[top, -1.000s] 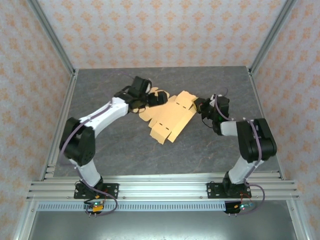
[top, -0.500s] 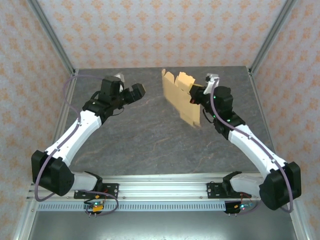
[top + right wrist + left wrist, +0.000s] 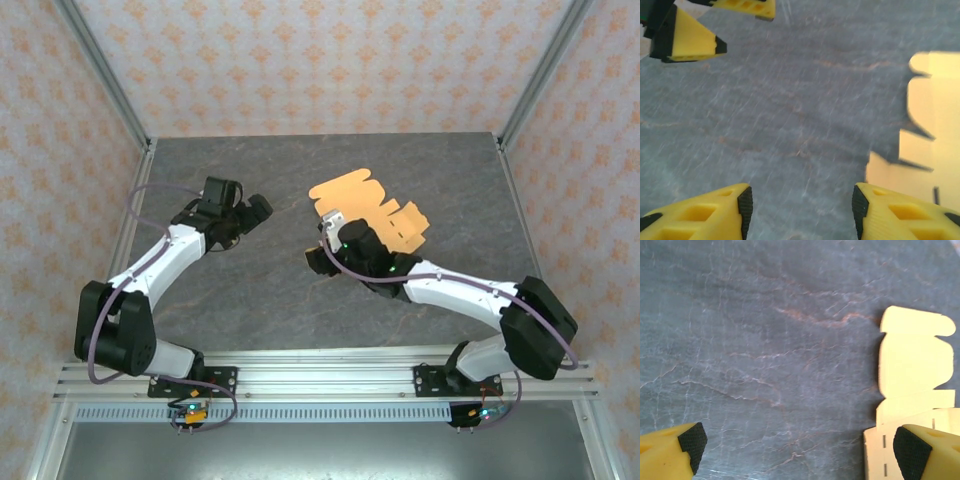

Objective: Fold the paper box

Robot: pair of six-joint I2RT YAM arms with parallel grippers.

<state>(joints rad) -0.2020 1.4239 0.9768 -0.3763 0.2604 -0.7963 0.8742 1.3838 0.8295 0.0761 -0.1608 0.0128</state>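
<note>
Stretching from 10 o'clock to 4 o'clock on the grey stone-patterned surface (image 3: 250, 290), the flat light orange-tan die-cut cardboard sheet (image 3: 365, 205) points its rounded tabs toward 10. The right hand (image 3: 318, 258) at its 7 o'clock and the left hand (image 3: 258, 210), well apart at 9, are both spread, grasping nothing.

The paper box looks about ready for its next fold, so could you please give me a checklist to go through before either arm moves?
1. Left end effector open and empty: ok.
2. Right end effector open, nothing between its fingers: ok.
3. Paper box on the table, beside the right end effector: ok.
4. Box folded: not ok, it is a flat die-cut sheet.
5. Sheet lying fully flat: cannot tell; the right wrist view shows a shadow along its edge.
6. Arms apart from each other: ok, bare table lies between them.
</note>
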